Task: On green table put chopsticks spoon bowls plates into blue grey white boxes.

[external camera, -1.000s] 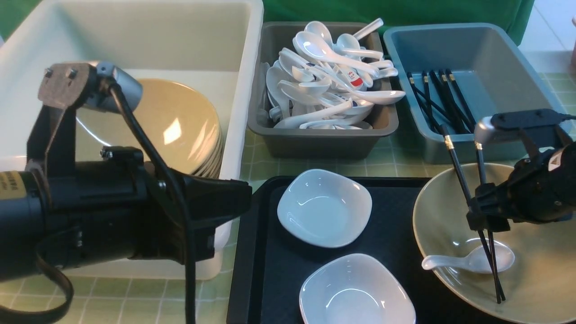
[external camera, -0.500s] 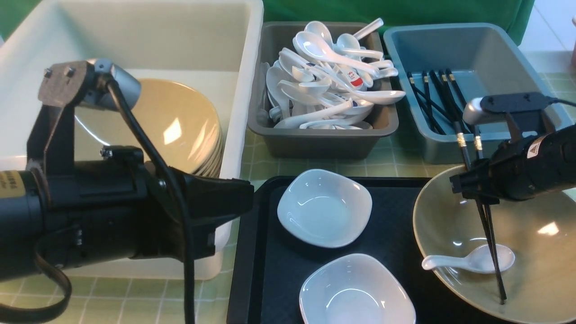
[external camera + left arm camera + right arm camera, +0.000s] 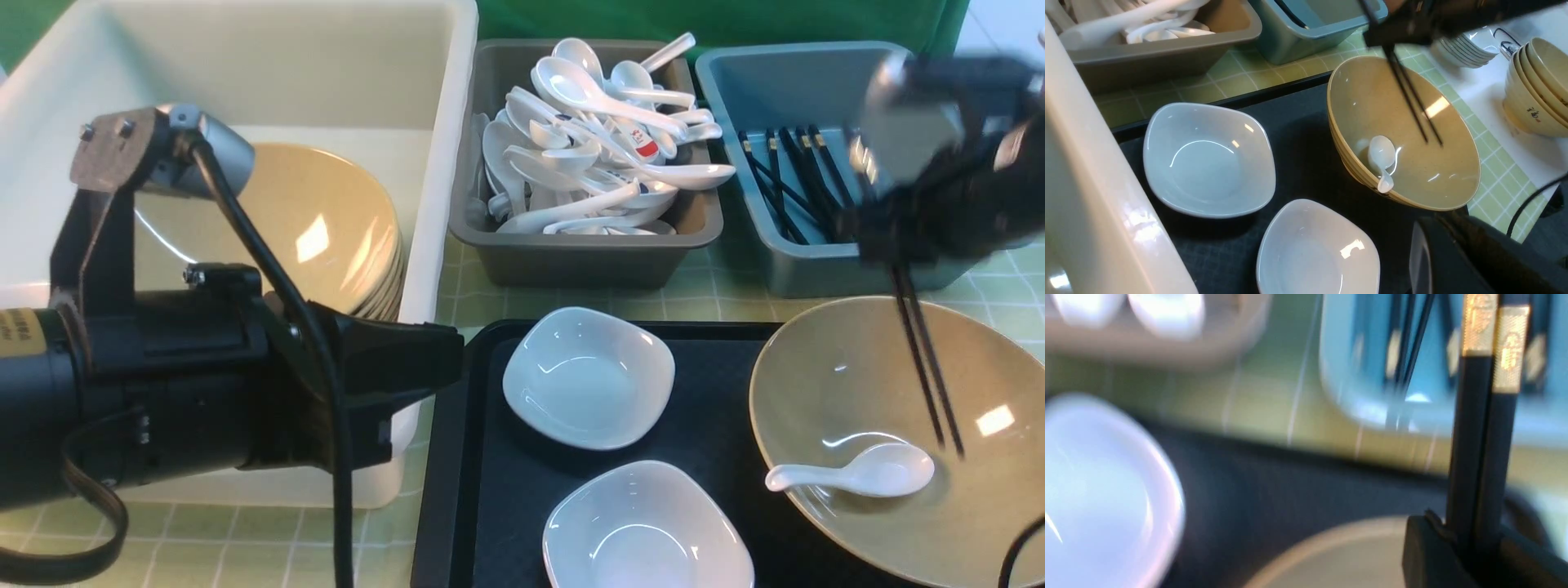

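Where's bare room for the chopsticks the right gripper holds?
Blue box: bare floor toward its far wall, beyond the chopsticks lying inside. Black tray: bare strip between white dishes and tan bowl. Grey box: heaped with spoons.

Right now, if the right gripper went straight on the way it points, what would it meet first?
Probably the green table in front of the blue box; the right gripper is blurred, so depth is unclear.

Left tool (image 3: pixel 445 359) closed, right tool (image 3: pixel 891 243) pinched tight.
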Robot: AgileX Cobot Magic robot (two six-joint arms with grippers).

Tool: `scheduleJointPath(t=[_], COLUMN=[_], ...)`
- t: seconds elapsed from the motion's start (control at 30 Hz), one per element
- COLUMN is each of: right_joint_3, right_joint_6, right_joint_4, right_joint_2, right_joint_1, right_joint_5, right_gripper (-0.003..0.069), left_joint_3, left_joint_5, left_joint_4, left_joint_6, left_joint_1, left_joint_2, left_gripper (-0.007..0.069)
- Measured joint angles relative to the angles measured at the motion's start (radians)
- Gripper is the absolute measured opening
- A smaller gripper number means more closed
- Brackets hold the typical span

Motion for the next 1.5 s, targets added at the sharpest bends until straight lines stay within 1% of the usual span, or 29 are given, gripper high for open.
scheduleJointPath(t=[0.1, 0.13, 0.17, 0.2, 0.3, 0.33, 0.4, 0.47, 0.5, 0.53, 0.7, 0.77, 0.8, 0.83, 0.97, 1.07, 1.1, 1.13, 1.17, 1.2, 1.23, 1.3, 1.33, 1.47, 1.5], right_joint_3=[-0.118, -0.203, -0.203, -0.299, -0.411, -0.485, -0.538, -0.646, -0.653, -0.698, -0.743, -0.744, -0.744, -0.744, -0.744, -0.748, -0.748, -0.748, -0.748, -0.748, -0.748, -0.748, -0.748, -0.748, -0.746], right_joint_6=[0.000, 0.001, 0.001, 0.001, 0.001, 0.008, 0.018, 0.028, 0.029, 0.029, 0.066, 0.105, 0.108, 0.139, 0.158, 0.158, 0.158, 0.158, 0.157, 0.151, 0.131, 0.091, 0.041, -0.089, -0.120], right_joint_4=[0.007, 0.017, 0.017, 0.026, 0.032, 0.033, 0.033, 0.036, 0.036, 0.036, 0.036, 0.036, 0.036, 0.036, 0.036, 0.037, 0.037, 0.037, 0.037, 0.037, 0.037, 0.037, 0.037, 0.037, 0.037], right_joint_2=[0.026, 0.065, 0.065, 0.110, 0.186, 0.256, 0.296, 0.410, 0.418, 0.482, 0.660, 0.711, 0.711, 0.739, 0.753, 0.750, 0.745, 0.741, 0.729, 0.720, 0.702, 0.663, 0.629, 0.492, 0.437], right_joint_1=[-0.017, -0.028, -0.028, -0.040, -0.055, -0.066, -0.073, -0.088, -0.088, -0.096, -0.107, -0.113, -0.113, -0.117, -0.119, -0.119, -0.119, -0.119, -0.119, -0.119, -0.119, -0.119, -0.119, -0.119, -0.119], right_joint_5=[0.002, 0.001, 0.001, 0.000, -0.004, -0.014, -0.022, -0.045, -0.049, -0.061, -0.114, -0.119, -0.119, -0.114, -0.086, -0.068, -0.050, -0.044, -0.017, -0.002, 0.020, 0.052, 0.080, 0.169, 0.216], right_gripper=[0.0120, 0.0120, 0.0120, 0.0120, 0.0120, 0.0120, 0.0120, 0.0120, 0.0120, 0.0120, 0.0120, 0.0120, 0.0120, 0.0120, 0.0135, 0.0185, 0.0230, 0.0252, 0.0304, 0.0335, 0.0377, 0.0424, 0.0454, 0.0479, 0.0482], left_joint_3=[0.000, 0.000, 0.000, 0.000, 0.000, 0.000, -0.002, -0.016, -0.018, -0.029, -0.040, -0.040, -0.040, -0.040, -0.040, -0.040, -0.040, -0.040, -0.040, -0.040, -0.040, -0.040, -0.040, -0.040, -0.040], left_joint_5=[-0.008, -0.030, -0.035, -0.075, -0.121, -0.147, -0.151, -0.145, -0.145, -0.138, -0.136, -0.134, -0.134, -0.134, -0.134, -0.134, -0.133, -0.133, -0.133, -0.132, -0.132, -0.131, -0.130, -0.110, -0.096], left_joint_4=[0.000, 0.000, 0.000, -0.006, -0.025, -0.037, -0.046, -0.056, -0.056, -0.059, -0.087, -0.101, -0.101, -0.105, -0.108, -0.108, -0.108, -0.108, -0.108, -0.108, -0.108, -0.108, -0.108, -0.096, -0.085], left_joint_6=[0.018, 0.031, 0.033, 0.049, 0.064, 0.068, 0.068, 0.068, 0.068, 0.068, 0.068, 0.068, 0.068, 0.068, 0.068, 0.068, 0.068, 0.068, 0.068, 0.068, 0.068, 0.068, 0.068, 0.068, 0.068], left_joint_1=[0.000, 0.000, 0.000, 0.000, 0.000, 0.000, 0.000, 0.000, 0.000, 0.000, 0.000, 0.000, 0.000, 0.000, 0.000, 0.000, 0.000, 0.000, 0.000, 0.000, 0.000, 0.000, 0.000, 0.000, 0.000], left_joint_2=[0.000, 0.001, 0.001, 0.005, 0.018, 0.035, 0.048, 0.092, 0.096, 0.120, 0.163, 0.168, 0.168, 0.168, 0.168, 0.168, 0.168, 0.168, 0.168, 0.168, 0.168, 0.168, 0.168, 0.168, 0.168], left_gripper=[-0.0002, -0.0002, -0.0002, -0.0002, -0.0002, -0.0002, -0.0002, -0.0002, -0.0002, -0.0002, -0.0002, -0.0002, -0.0002, -0.0002, -0.0002, -0.0002, -0.0002, -0.0002, -0.0002, -0.0002, -0.0002, -0.0002, -0.0002, -0.0002, -0.0002])
